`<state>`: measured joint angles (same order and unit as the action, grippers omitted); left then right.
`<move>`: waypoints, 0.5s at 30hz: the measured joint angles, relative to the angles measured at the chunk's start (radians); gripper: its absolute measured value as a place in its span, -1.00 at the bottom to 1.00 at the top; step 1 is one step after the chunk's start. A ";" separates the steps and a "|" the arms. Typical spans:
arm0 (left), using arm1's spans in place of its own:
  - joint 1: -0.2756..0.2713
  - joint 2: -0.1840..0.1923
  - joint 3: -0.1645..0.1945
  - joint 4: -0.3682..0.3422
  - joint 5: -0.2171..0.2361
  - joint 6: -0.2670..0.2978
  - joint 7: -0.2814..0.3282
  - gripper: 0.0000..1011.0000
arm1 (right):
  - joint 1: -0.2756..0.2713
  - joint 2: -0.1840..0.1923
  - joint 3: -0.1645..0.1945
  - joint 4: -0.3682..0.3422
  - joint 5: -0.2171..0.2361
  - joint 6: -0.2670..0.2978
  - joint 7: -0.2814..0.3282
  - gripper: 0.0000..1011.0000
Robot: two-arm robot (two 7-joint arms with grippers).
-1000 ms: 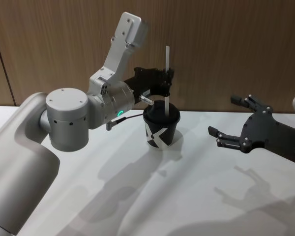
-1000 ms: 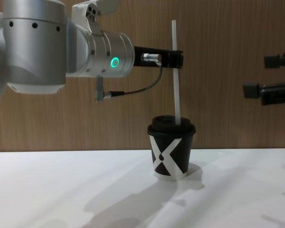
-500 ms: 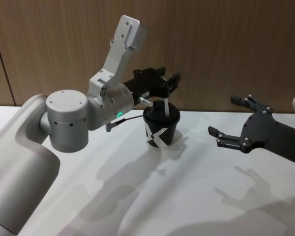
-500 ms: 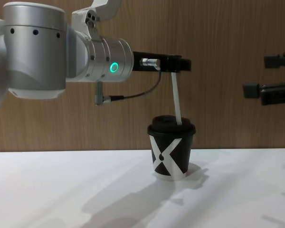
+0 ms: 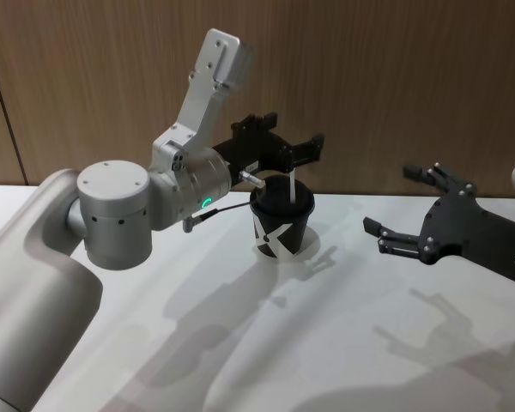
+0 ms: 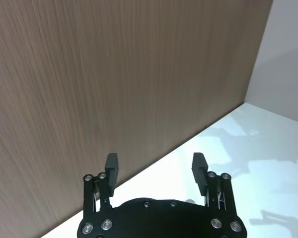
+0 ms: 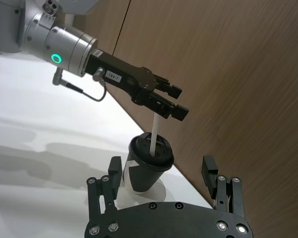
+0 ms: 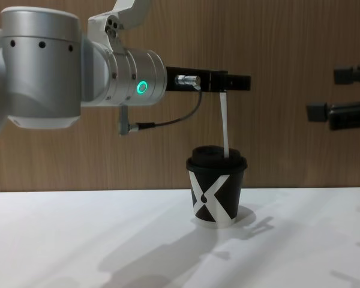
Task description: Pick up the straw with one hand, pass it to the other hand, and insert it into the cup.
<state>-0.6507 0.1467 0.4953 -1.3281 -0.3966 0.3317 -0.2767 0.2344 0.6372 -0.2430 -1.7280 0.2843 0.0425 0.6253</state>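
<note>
The black cup (image 5: 281, 230) with a white X mark and a domed lid stands on the white table. The white straw (image 8: 224, 126) sticks up through its lid, leaning slightly, also seen as the straw (image 7: 153, 136) in the right wrist view. My left gripper (image 5: 296, 130), on the silver wrist with a green ring, hovers open at the straw's top end, with its fingers (image 6: 111, 163) spread. My right gripper (image 5: 395, 215) hangs open to the right of the cup, well apart from it.
A wood-panel wall (image 5: 395, 77) rises close behind the cup. The white table (image 5: 326, 343) spreads bare in front of and beside the cup. A dark cable (image 8: 168, 120) loops under the left wrist.
My left gripper, shut on the straw a second ago, has opened and let it go. The straw has slid deeper into the cup. The right gripper has not moved.
</note>
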 joint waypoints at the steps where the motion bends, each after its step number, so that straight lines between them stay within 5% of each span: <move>1: 0.002 0.001 -0.001 -0.001 -0.001 -0.003 -0.002 0.83 | 0.001 -0.001 0.000 0.000 0.002 0.001 -0.001 0.98; 5: 0.015 0.007 -0.007 -0.009 -0.010 -0.022 -0.022 0.98 | 0.010 -0.013 0.006 -0.004 0.023 0.020 -0.010 0.98; 15: 0.050 0.029 -0.024 -0.019 -0.053 -0.074 -0.094 0.98 | 0.036 -0.056 0.028 -0.024 0.097 0.095 -0.044 0.98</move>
<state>-0.6007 0.1754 0.4714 -1.3471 -0.4500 0.2577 -0.3705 0.2702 0.5813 -0.2148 -1.7519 0.3816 0.1372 0.5812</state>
